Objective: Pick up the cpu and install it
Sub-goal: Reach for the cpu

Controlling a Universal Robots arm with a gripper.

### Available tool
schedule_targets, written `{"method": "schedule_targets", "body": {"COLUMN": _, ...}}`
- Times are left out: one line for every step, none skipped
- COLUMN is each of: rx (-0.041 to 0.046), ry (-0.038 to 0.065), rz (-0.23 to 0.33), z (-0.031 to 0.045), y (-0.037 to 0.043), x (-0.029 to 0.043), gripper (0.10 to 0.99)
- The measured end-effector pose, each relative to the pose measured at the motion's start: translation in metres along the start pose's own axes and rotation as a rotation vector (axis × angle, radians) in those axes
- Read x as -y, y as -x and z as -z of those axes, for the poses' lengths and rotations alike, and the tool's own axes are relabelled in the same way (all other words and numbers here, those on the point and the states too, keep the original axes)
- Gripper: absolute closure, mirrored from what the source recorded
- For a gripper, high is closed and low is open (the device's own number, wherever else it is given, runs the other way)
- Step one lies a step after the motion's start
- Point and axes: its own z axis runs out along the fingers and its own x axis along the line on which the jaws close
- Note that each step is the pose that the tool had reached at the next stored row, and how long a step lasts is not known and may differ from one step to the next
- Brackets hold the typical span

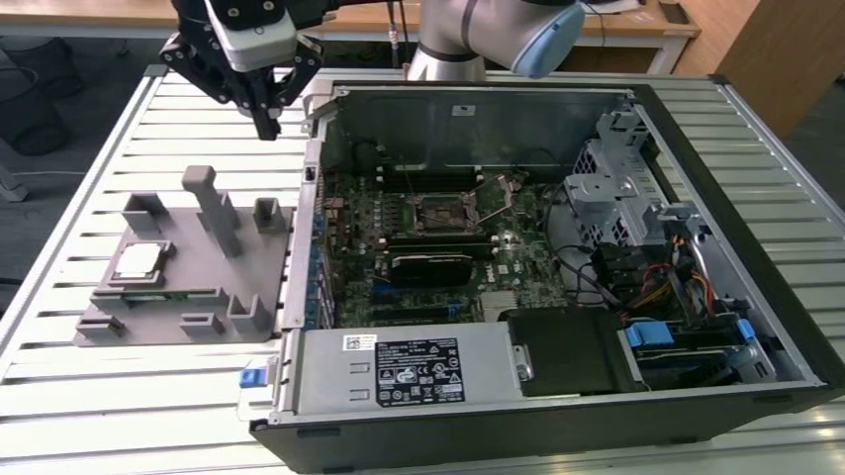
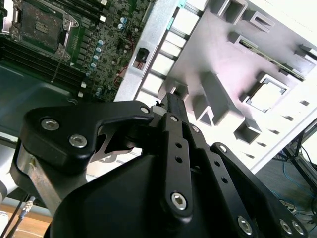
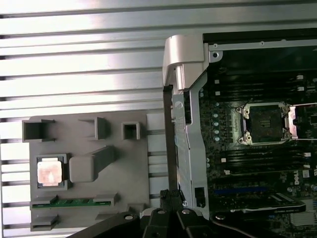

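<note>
Seemingly pressed together, the fingers (image 1: 272, 117) hang well apart from the cpu (image 1: 139, 261), lying flat, lid up.

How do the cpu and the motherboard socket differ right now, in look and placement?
The cpu has a pale silvery top; the socket is dark within a metal frame. The cpu lies in a recess of the grey fixture outside the computer case; the socket sits on the motherboard inside it. Both are square and lie flat.
</note>
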Motion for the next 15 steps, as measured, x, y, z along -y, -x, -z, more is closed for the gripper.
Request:
{"method": "schedule_targets", "body": {"rx": 0.0, "ry": 0.0, "rz": 0.0, "z": 0.0, "y": -0.0005, "x": 0.0, "gripper": 0.98}}
{"method": "schedule_targets", "body": {"rx": 0.0, "ry": 0.0, "rz": 0.0, "z": -0.0001, "y": -0.0009, "x": 0.0001, "gripper": 0.98}}
{"method": "schedule_targets", "body": {"rx": 0.0, "ry": 0.0, "rz": 0.0, "z": -0.0001, "y": -0.0014, "x": 0.0001, "gripper": 0.98}}
{"method": "schedule_targets", "body": {"rx": 0.0, "ry": 0.0, "rz": 0.0, "z": -0.0001, "y": -0.0018, "x": 0.0002, "gripper": 0.98}}
{"method": "schedule_targets", "body": {"rx": -0.0001, "ry": 0.0, "rz": 0.0, "z": -0.0001, "y": -0.0023, "x": 0.0002, "gripper": 0.98}}
{"method": "schedule_targets", "body": {"rx": 0.0, "ry": 0.0, "rz": 0.0, "z": -0.0002, "y": -0.0028, "x": 0.0002, "gripper": 0.98}}
{"method": "schedule_targets", "body": {"rx": 0.0, "ry": 0.0, "rz": 0.0, "z": -0.0003, "y": -0.0032, "x": 0.0002, "gripper": 0.98}}
{"method": "schedule_targets", "body": {"rx": -0.0001, "ry": 0.0, "rz": 0.0, "z": -0.0003, "y": -0.0037, "x": 0.0003, "gripper": 0.98}}
{"method": "schedule_targets", "body": {"rx": -0.0001, "ry": 0.0, "rz": 0.0, "z": -0.0003, "y": -0.0041, "x": 0.0003, "gripper": 0.98}}
{"method": "schedule_targets", "body": {"rx": -0.0001, "ry": 0.0, "rz": 0.0, "z": -0.0003, "y": -0.0046, "x": 0.0004, "gripper": 0.98}}
{"method": "schedule_targets", "body": {"rx": -0.0001, "ry": 0.0, "rz": 0.0, "z": -0.0004, "y": -0.005, "x": 0.0004, "gripper": 0.98}}
{"method": "schedule_targets", "body": {"rx": -0.0001, "ry": 0.0, "rz": 0.0, "z": -0.0004, "y": -0.0055, "x": 0.0004, "gripper": 0.98}}
{"method": "schedule_targets", "body": {"rx": -0.0001, "ry": 0.0, "rz": 0.0, "z": -0.0004, "y": -0.006, "x": 0.0005, "gripper": 0.98}}
{"method": "schedule_targets", "body": {"rx": -0.0001, "ry": 0.0, "rz": 0.0, "z": -0.0005, "y": -0.0065, "x": 0.0005, "gripper": 0.98}}
{"method": "schedule_targets", "body": {"rx": -0.0002, "ry": 0.0, "rz": 0.0, "z": -0.0005, "y": -0.007, "x": 0.0005, "gripper": 0.98}}
